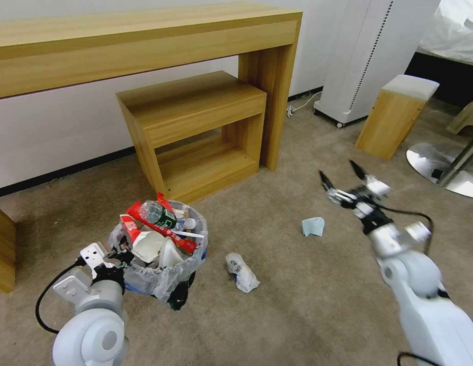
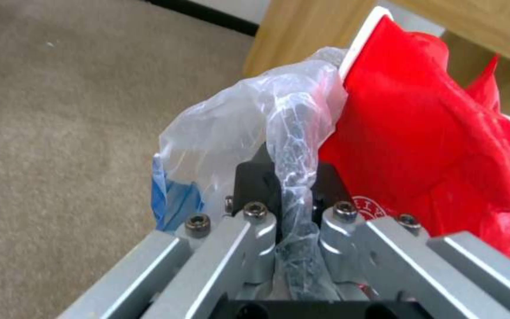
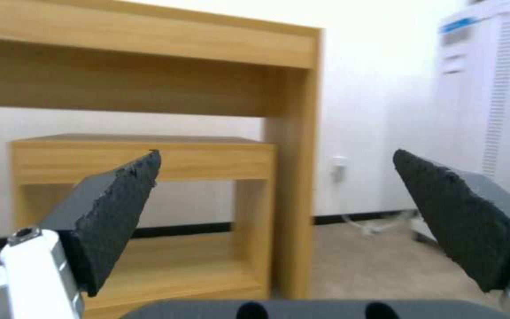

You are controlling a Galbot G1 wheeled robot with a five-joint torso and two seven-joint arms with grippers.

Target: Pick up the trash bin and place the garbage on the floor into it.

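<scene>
My left gripper point(image 2: 293, 199) pinches the trash bin point(image 1: 160, 264) rim. Two bits of garbage lie right of it: white bag point(image 1: 241, 273), blue mask point(image 1: 313, 226). My right gripper point(image 1: 343, 179) hangs wide open, empty.

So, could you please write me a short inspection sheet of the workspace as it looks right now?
Surface: beige carpet floor, dry and flat.
Job's things: trash bin heaped with red wrapper, green-labelled bottle and white cups; blue mask and white bag lie on the floor.
Clutter: nothing seen beyond that litter.
Grippers: left gripper shut on the bin's bagged rim; right gripper raised above the floor beyond the mask, jaws open, empty.
Cables: black cable looping from the left wrist; white cord by the wall.
Surroundings: wooden desk, low shelf unit, wooden stool, white appliance.
</scene>
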